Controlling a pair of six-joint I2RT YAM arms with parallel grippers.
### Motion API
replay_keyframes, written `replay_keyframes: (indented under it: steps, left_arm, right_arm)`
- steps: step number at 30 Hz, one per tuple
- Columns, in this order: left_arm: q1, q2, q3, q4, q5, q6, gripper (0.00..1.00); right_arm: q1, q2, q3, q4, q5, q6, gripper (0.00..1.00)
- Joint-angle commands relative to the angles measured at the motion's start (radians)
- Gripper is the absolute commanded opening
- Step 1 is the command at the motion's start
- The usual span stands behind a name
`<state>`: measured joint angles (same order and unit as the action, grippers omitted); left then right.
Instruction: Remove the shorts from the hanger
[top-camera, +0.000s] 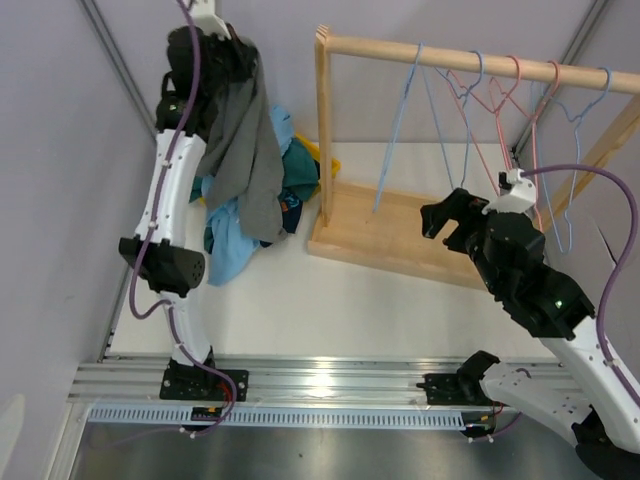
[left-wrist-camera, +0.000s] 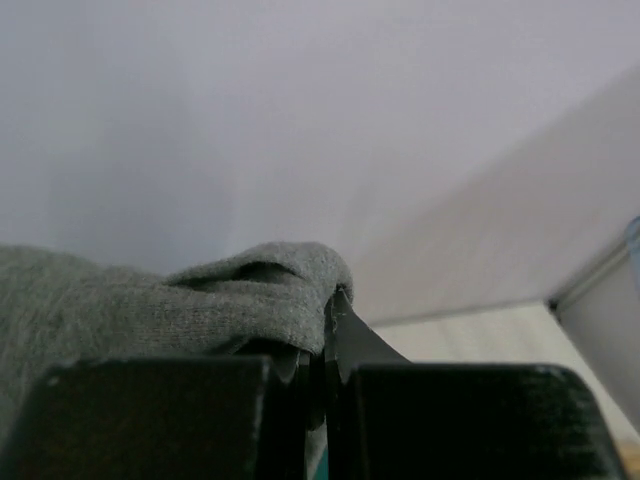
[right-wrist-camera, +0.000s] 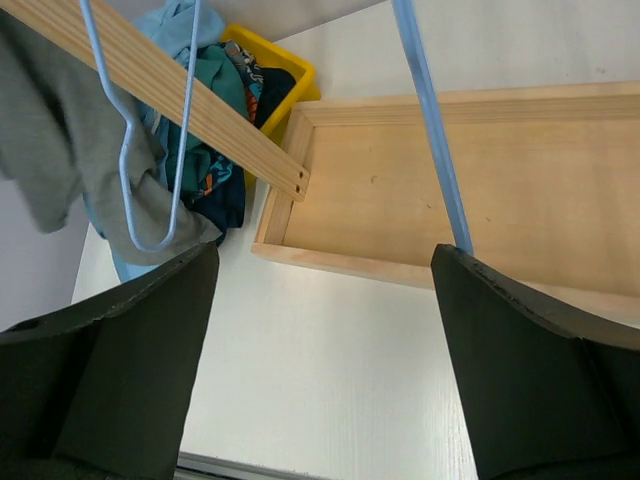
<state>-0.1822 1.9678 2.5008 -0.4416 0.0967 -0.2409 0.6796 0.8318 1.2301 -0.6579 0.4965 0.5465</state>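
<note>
- One pair of grey shorts (top-camera: 245, 150) hangs from my left gripper (left-wrist-camera: 325, 350), which is pinched tight on the cloth, high at the far left.
- More shorts (top-camera: 295, 170) are heaped at the yellow bin (right-wrist-camera: 285, 70), too tangled to count.
- Five wire hangers (top-camera: 399, 130) hang on the wooden rail (top-camera: 450, 52).
- My right gripper (right-wrist-camera: 322, 260) is spread wide, holding nothing.

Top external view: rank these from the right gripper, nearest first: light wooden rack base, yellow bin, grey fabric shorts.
1. The light wooden rack base: immediately left of the open right gripper.
2. The yellow bin: further left, past the base's left end, mostly hidden.
3. The grey fabric shorts: far left, hanging from the shut left gripper.
</note>
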Motion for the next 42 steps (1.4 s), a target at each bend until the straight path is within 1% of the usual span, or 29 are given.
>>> replay_keyframes:
  steps: [1,3,4,6,9,11,12,14,15,18,21,22,23,24,26,27,29,30,31,32,33,34,35,36,37,38,41,42]
  left_arm:
    - [-0.003,0.022,-0.127,0.139,0.136,-0.067,0.00]
    - [-0.029,0.039,-0.178,0.162,0.072,-0.043,0.00]
    - [-0.037,0.036,-0.313,0.187,0.043,-0.031,0.00]
    - [-0.034,0.043,-0.423,0.240,0.011,-0.035,0.00]
    - [-0.036,0.087,-0.479,0.192,0.009,-0.040,0.00]
    - [-0.039,0.082,-0.514,0.169,0.011,-0.044,0.05]
    - [-0.042,0.065,-0.529,0.181,0.012,-0.044,0.24]
    - [-0.045,-0.019,-0.601,0.205,0.000,-0.041,0.69]
    - [-0.045,-0.047,-0.609,0.207,-0.011,-0.040,0.99]
    - [-0.046,-0.136,-0.539,0.133,-0.037,-0.018,0.99]
    - [-0.046,-0.237,-0.441,0.041,-0.054,0.012,0.99]
    - [-0.046,-0.271,-0.435,0.026,-0.054,0.017,0.99]
    - [-0.046,-0.347,-0.436,0.002,-0.052,0.023,0.99]
    - [-0.048,-0.390,-0.444,-0.005,-0.055,0.028,0.99]
    - [-0.056,-0.495,-0.541,0.001,-0.061,0.043,0.99]
    - [-0.060,-0.617,-0.635,0.012,-0.074,0.048,0.99]
    - [-0.075,-0.758,-0.896,0.046,-0.080,0.061,0.99]
    - [-0.082,-0.835,-0.969,0.102,-0.080,0.061,0.99]
    - [-0.089,-0.985,-1.043,0.127,-0.077,0.055,0.99]
    - [-0.094,-1.059,-1.255,0.154,-0.077,0.042,0.99]
    - [-0.099,-1.130,-1.320,0.203,-0.054,0.023,0.99]
    - [-0.102,-1.253,-1.383,0.214,-0.045,0.017,0.99]
    - [-0.105,-1.308,-1.539,0.221,-0.043,0.005,0.99]
    - [-0.106,-1.354,-1.580,0.205,-0.045,-0.009,0.99]
    - [-0.106,-1.395,-1.646,0.183,-0.067,-0.015,0.99]
    - [-0.106,-1.466,-1.701,0.161,-0.083,-0.021,0.99]
    - [-0.108,-1.610,-1.818,0.112,-0.141,-0.021,0.99]
    - [-0.115,-1.638,-1.820,0.110,-0.162,-0.031,0.99]
  right_arm:
    - [0.006,-0.049,-0.018,-0.008,0.027,0.030,0.94]
    - [0.006,-0.059,-0.018,-0.014,0.024,0.023,0.94]
    - [0.006,-0.062,-0.012,-0.016,0.020,0.023,0.94]
    - [0.006,-0.074,-0.008,-0.023,0.014,0.026,0.94]
    - [0.008,-0.105,-0.012,-0.028,0.027,0.033,0.94]
    - [0.006,-0.112,-0.012,-0.035,0.039,0.035,0.94]
    - [0.006,-0.117,-0.011,-0.039,0.046,0.033,0.94]
    - [0.008,-0.120,0.000,-0.055,0.053,0.033,0.95]
    - [0.006,-0.117,0.005,-0.062,0.059,0.032,0.95]
    - [0.008,-0.115,0.031,-0.081,0.068,0.027,1.00]
    - [0.006,-0.114,0.063,-0.089,0.095,-0.009,0.99]
    - [0.006,-0.112,0.072,-0.088,0.103,-0.040,1.00]
    - [0.006,-0.112,0.080,-0.086,0.114,-0.057,0.99]
    - [0.005,-0.114,0.088,-0.086,0.116,-0.069,0.99]
    - [0.006,-0.125,0.098,-0.071,0.103,-0.092,1.00]
    - [0.006,-0.149,0.094,-0.060,0.061,-0.102,0.99]
    - [0.006,-0.192,0.045,-0.007,-0.008,-0.126,0.99]
    - [0.006,-0.251,0.017,0.010,-0.048,-0.125,0.99]
    - [0.006,-0.288,-0.053,0.032,-0.058,-0.125,0.99]
    - [0.006,-0.324,-0.088,0.067,-0.084,-0.135,1.00]
    - [0.006,-0.359,-0.124,0.079,-0.091,-0.138,0.99]
    - [0.006,-0.432,-0.159,0.089,-0.095,-0.135,0.99]
    - [0.005,-0.466,-0.226,0.105,-0.096,-0.134,0.99]
    - [0.005,-0.502,-0.257,0.110,-0.096,-0.134,0.99]
    - [0.005,-0.570,-0.286,0.115,-0.096,-0.131,0.99]
    - [0.005,-0.603,-0.338,0.115,-0.087,-0.125,0.99]
    - [0.003,-0.723,-0.423,0.092,-0.038,-0.100,0.99]
    - [0.003,-0.746,-0.440,0.083,-0.029,-0.097,0.99]
